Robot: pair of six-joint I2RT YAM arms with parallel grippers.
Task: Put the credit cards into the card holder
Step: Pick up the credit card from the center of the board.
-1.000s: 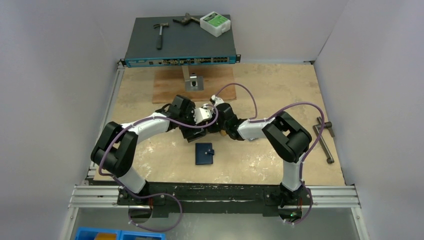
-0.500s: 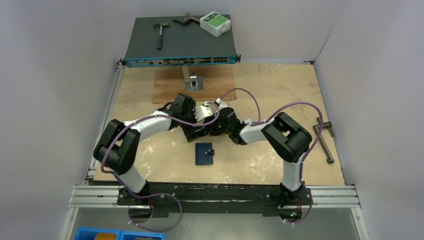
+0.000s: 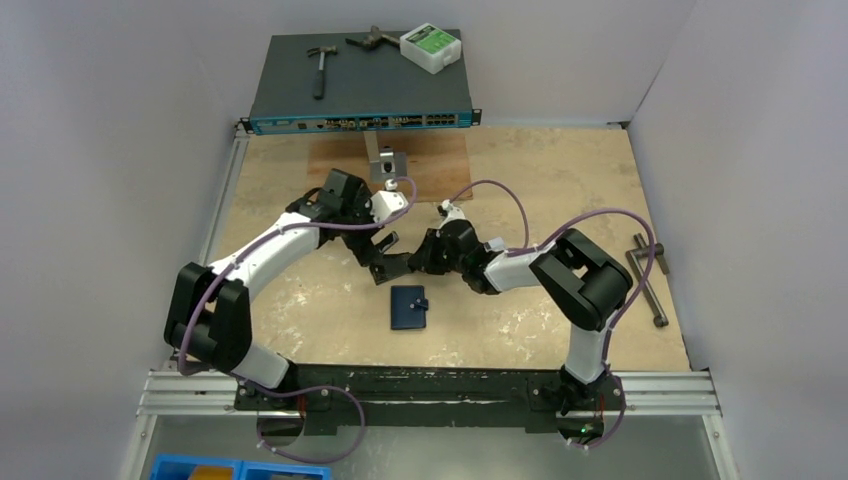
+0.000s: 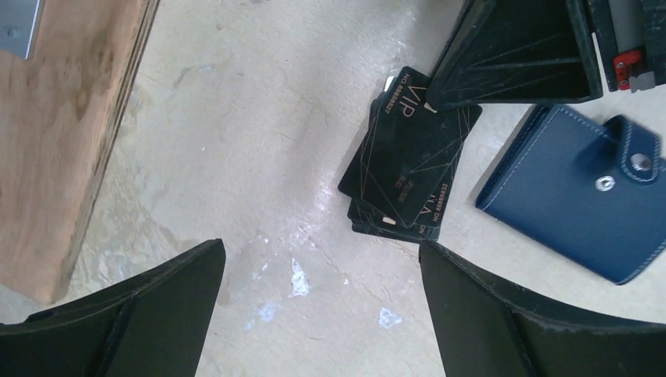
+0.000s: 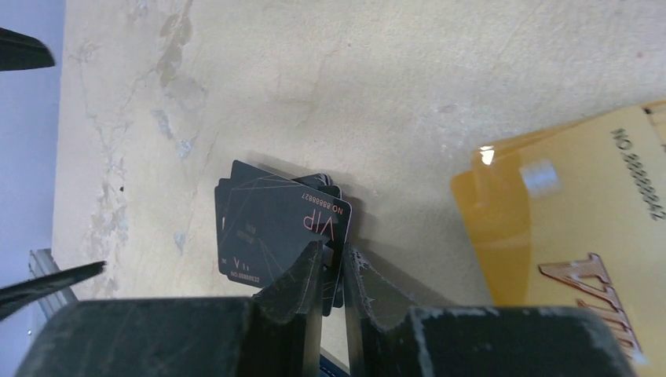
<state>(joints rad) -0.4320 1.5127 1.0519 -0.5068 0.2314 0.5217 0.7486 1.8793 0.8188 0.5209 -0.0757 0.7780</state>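
A fanned stack of black credit cards with "VIP" print lies on the table. My right gripper is shut on the near edge of this stack. In the left wrist view the same black cards lie just left of the navy card holder, which is closed with its snap tab unfastened. My left gripper hangs open above bare table, a little short of the cards and holding nothing. An orange-gold card lies to the right of the black stack. From above, the card holder sits just in front of both grippers.
A network switch at the back carries a hammer and a white box. A plywood board with a metal bracket lies behind the grippers. A metal tool rests at the right edge.
My right gripper has closed on the edge of the black cards. The left arm has drawn up, away from them, staying open.
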